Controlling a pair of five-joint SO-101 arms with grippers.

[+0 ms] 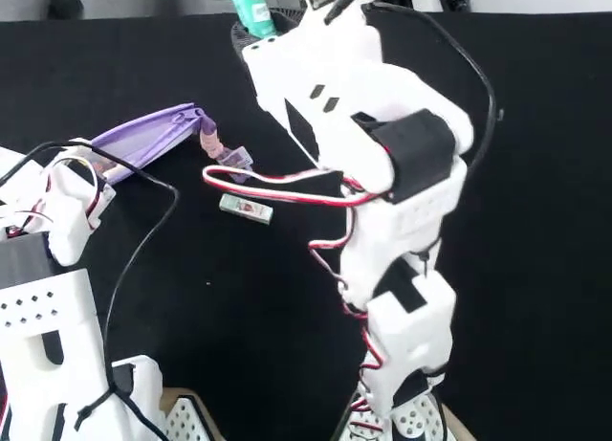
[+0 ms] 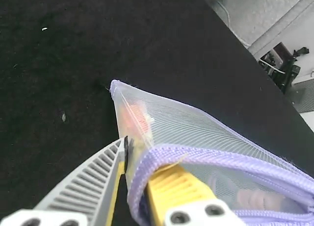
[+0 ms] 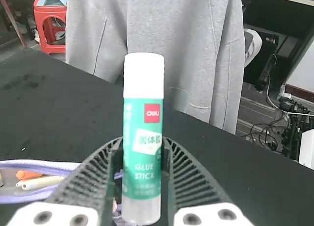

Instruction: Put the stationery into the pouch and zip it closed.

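1. Left pincer [image 2: 135, 160]: you have it closed on the rim of the pouch [image 2: 196, 133]. The grey finger presses the outside of the mesh wall and the yellow finger sits under the purple zip band.
2. Pouch: clear mesh with purple zip edging, on the black counter [image 1: 535, 221]. In the high view it lies at the left side, just beyond your left arm. The mouth is partly open. An orange pen [image 3: 27, 174] and a cream pen [image 3: 41, 183] show inside it in the right wrist view.
3. Right pincer [image 3: 141, 147]: you have it closed on the glue stick [image 3: 143, 113], a dark finger on each side of the lower body. The stick is green and white with a white cap, and stands upright between the fingers. In the high view it is raised at the far edge of the counter, well apart from the pouch.
4. Small block [image 1: 246, 209]: pale and oblong, flat on the counter near the right arm's red-and-white cable, apart from the pouch.
5. Pink piece [image 1: 208, 135]: at the pouch's right end, touching it. What it is cannot be told.
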